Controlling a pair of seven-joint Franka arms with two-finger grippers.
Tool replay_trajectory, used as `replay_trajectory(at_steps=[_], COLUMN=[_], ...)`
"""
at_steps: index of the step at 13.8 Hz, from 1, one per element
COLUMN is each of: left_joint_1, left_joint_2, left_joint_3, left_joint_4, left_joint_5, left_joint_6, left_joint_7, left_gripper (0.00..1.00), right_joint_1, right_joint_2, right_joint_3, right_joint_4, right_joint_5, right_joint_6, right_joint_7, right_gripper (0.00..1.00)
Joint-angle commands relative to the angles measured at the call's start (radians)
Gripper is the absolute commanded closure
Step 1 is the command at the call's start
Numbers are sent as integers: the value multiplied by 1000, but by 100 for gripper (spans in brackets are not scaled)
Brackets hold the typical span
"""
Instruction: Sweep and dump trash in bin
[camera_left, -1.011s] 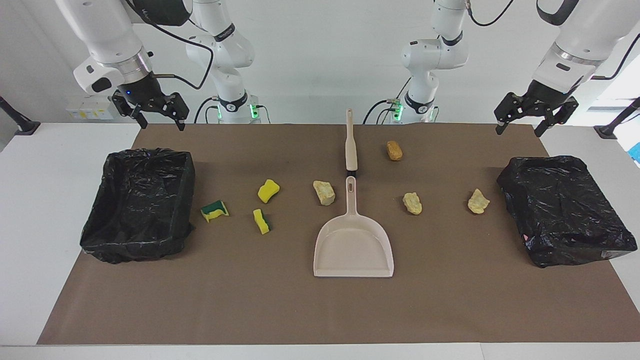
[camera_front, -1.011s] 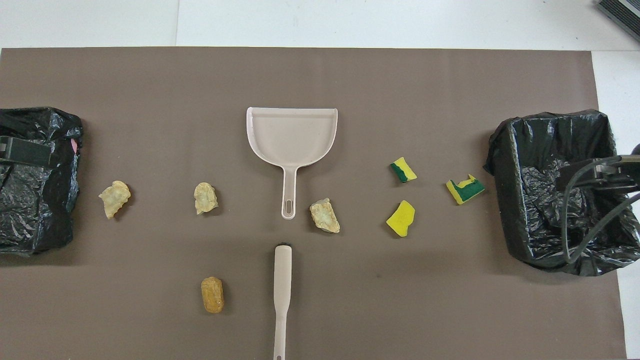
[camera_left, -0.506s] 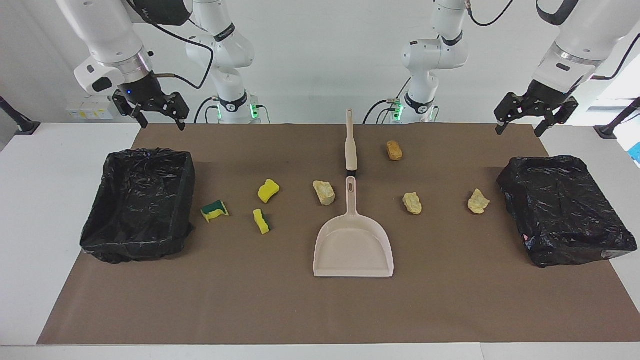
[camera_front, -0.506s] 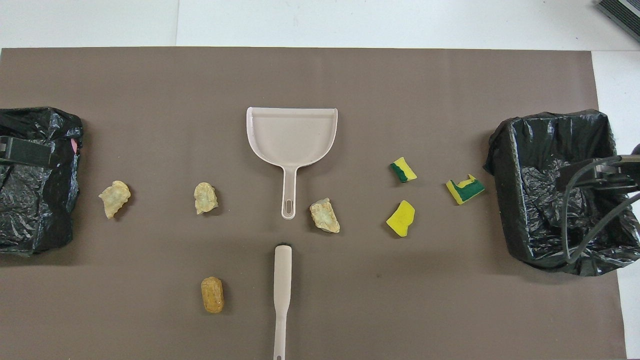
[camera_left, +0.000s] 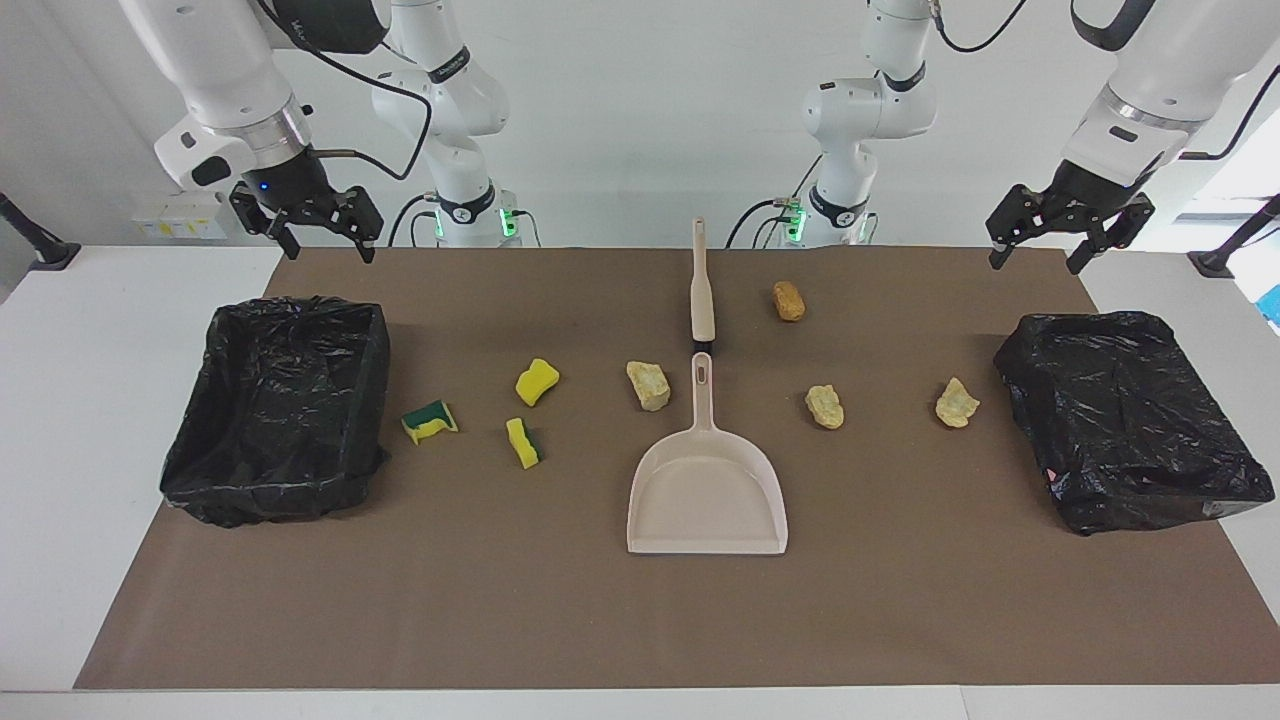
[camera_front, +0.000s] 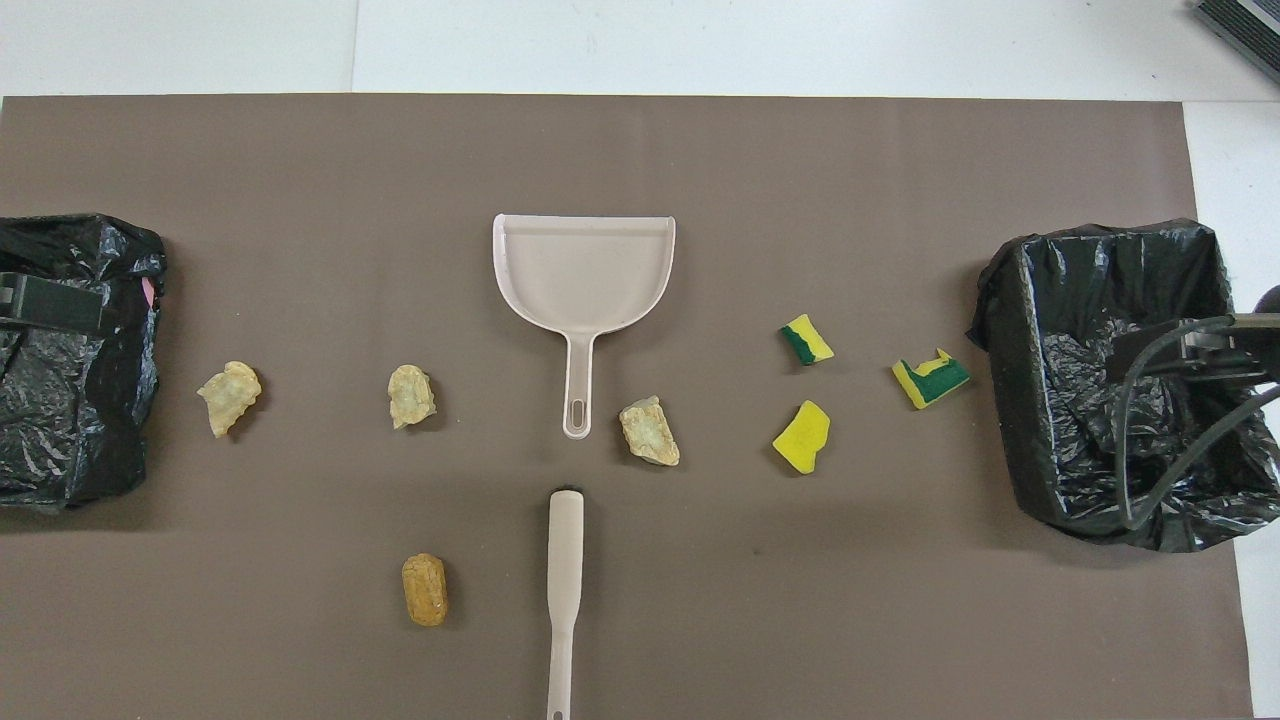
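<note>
I see my right gripper (camera_left: 320, 232) creep slightly toward centre, both it and the left gripper (camera_left: 1040, 244) open and empty, trash (camera_left: 537, 381) unswept.

Seven trash (camera_left: 648, 385) pieces lie scattered, apparently loose.

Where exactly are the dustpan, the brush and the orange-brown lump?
dustpan (camera_left: 706, 500), facing view, on its bare tray.
brush (camera_front: 565, 545), overhead view, on its handle.
orange-brown lump (camera_left: 789, 300), facing view, on its middle.
</note>
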Motion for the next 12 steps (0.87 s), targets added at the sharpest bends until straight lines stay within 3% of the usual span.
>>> replay_trajectory(at_steps=[1, 8, 10, 12], left_joint_1=[-4, -18, -58, -126], left_joint_2=[-2, -39, -85, -161], left_joint_3=[-2, -12, -13, -13], left_joint_4=[6, -53, -131, -272], left_joint_5=[-7, -9, -10, -10], left_joint_6=[-19, -10, -2, 10], left_joint_7=[-5, -9, -10, -53], left_gripper=[0, 0, 0, 0], right_joint_1=[4, 26, 27, 27], right_joint_2=[-21, -22, -22, -25], right_joint_3=[-1, 2, 2, 2], right_joint_4=[-34, -45, -45, -45], right_joint_5=[24, 24, 26, 26], right_joint_6=[26, 72, 63, 45], right_joint_7=[13, 16, 16, 16], right_gripper=[0, 0, 0, 0])
